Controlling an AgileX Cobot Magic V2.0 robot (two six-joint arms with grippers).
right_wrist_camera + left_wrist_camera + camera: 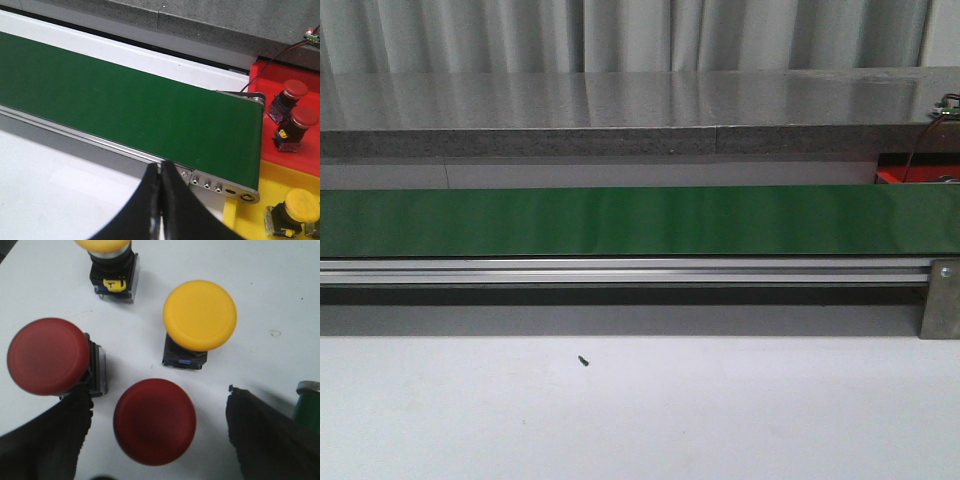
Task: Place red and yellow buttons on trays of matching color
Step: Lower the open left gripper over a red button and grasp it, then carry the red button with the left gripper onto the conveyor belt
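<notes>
between open fingers (155,440), round red button (154,421)

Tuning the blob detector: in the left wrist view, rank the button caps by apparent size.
1. Two red caps, centre and edge, look alike.
2. Full yellow cap, slightly smaller, maybe only farther away.
3. Cropped yellow cap: unsure.

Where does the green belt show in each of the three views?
Front view: the belt crosses the whole picture as a level band, just above the middle.
Left wrist view: not in it; only buttons on the white table.
Right wrist view: the belt runs slantwise from the upper left and ends before the red tray.
Shared landmark: the aluminium rail along the belt's near edge, in front and right wrist views.
</notes>
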